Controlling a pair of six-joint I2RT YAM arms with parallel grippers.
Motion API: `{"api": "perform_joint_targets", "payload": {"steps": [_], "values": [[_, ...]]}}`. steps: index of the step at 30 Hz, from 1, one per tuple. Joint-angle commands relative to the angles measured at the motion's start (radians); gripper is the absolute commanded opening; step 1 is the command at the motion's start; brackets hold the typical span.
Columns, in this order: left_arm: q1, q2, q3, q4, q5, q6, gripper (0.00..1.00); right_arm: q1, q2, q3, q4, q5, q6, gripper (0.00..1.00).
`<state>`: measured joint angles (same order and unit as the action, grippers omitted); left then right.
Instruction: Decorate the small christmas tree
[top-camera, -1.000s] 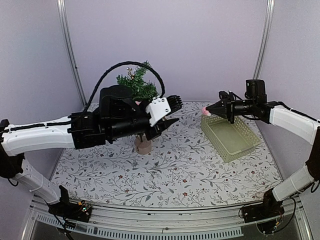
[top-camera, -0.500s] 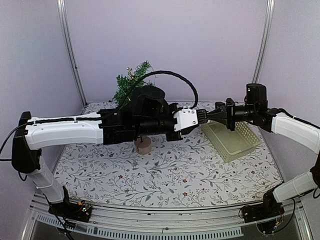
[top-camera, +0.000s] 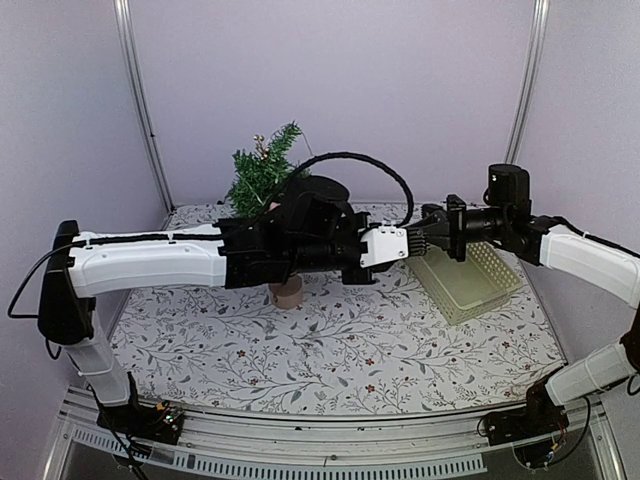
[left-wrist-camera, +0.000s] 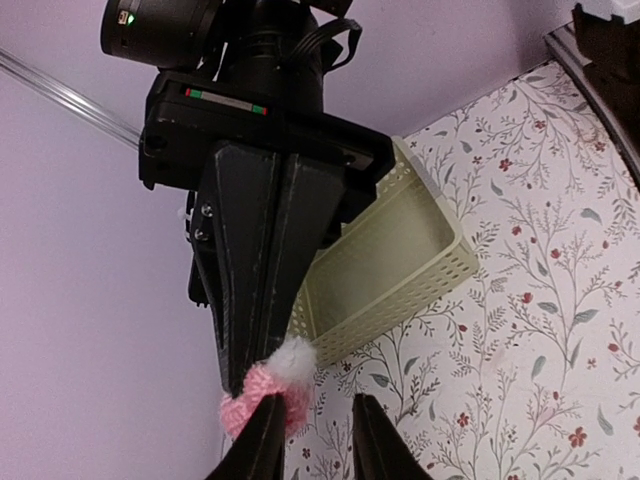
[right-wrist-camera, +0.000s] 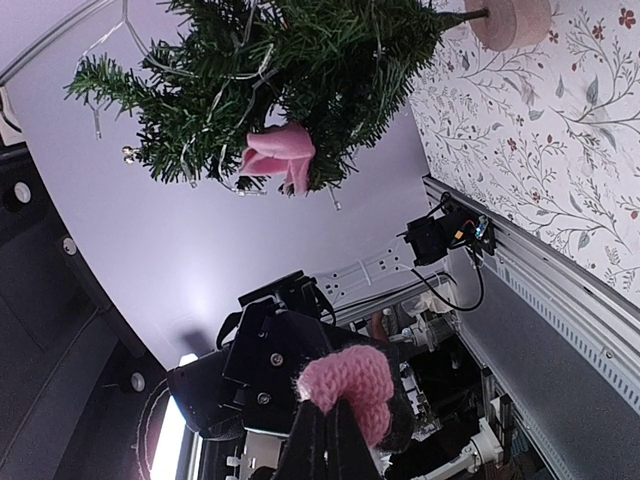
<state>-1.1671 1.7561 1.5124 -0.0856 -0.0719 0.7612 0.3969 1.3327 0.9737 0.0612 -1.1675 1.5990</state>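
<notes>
Room: lavender walls, a floral-print table (top-camera: 330, 350), a cream basket (top-camera: 465, 280) on its right side.
Right end effector (left-wrist-camera: 250, 372): I see it clamped on a pink knitted ornament (left-wrist-camera: 268, 398), held in the air over the table.
Left end effector (left-wrist-camera: 315, 445): fingers apart, tip to tip with the right one; one finger is at the ornament, with no grip on it.
Small christmas tree (top-camera: 262, 178): upright at the back left, well apart from the ornament.
Key relation: from the ornament the tree lies left and back. My left arm is nearer, so I judge it should take the ornament over.
</notes>
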Motion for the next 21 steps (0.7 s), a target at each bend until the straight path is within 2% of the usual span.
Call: {"api": "perform_joint_targets", "payload": {"steps": [1,14,21], "values": [[0.001,0.021,0.025,0.040,-0.063,0.017,0.25,0.015,0.021,0.038,0.029,-0.031,0.012,0.00],[0.003,0.018,0.019,0.125,-0.148,0.044,0.22,0.031,0.031,0.016,0.055,-0.029,0.034,0.00],[0.003,0.027,0.022,0.136,-0.165,0.046,0.13,0.039,0.040,0.017,0.092,-0.042,0.056,0.00]]}}
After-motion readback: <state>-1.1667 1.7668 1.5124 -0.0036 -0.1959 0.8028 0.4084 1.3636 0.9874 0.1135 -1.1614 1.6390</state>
